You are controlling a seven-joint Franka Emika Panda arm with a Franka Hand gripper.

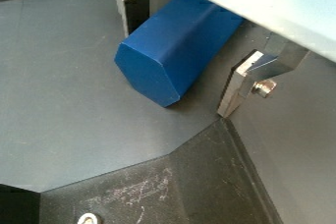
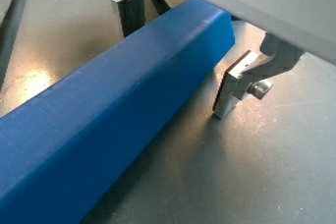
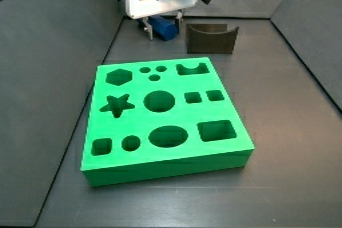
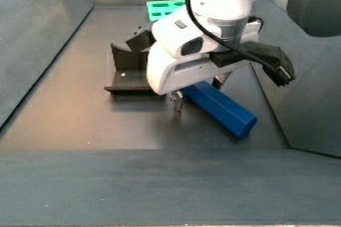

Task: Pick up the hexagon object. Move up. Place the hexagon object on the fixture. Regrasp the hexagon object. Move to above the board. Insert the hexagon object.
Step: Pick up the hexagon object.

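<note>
- Long matte blue prism-shaped peg with hexagonal ends, the hexagon object (image 4: 222, 109), lies flat on the dark floor, well apart from the large bright green square board with shaped cut-outs (image 3: 167, 122) and near the small dark grey-brown fixture with its notched top (image 3: 211, 37).
- Two-finger gripper (image 1: 191, 53) is down low over the peg, at the end nearer the fixture. Flat silver fingers (image 2: 234, 88) straddle the peg, one on each long side.
- Jaws stand apart. In both wrist views a slim gap shows between the bolted finger and the blue face; the far finger sits close against the opposite side, contact uncertain. Not clamped yet, by my reading.
- Step in hand, judged: the first pick-up, at the closing stage.
- To do it well: the pads should meet two opposite flat faces, not an edge of the hexagon, or the peg may roll as the jaws close.
- Grip sits toward one end, so the long free end may sag or swing on the lift; close firmly and rise straight.
- Fingertips look close to the floor in a side view (image 4: 176, 100); no further descent seems needed.
</note>
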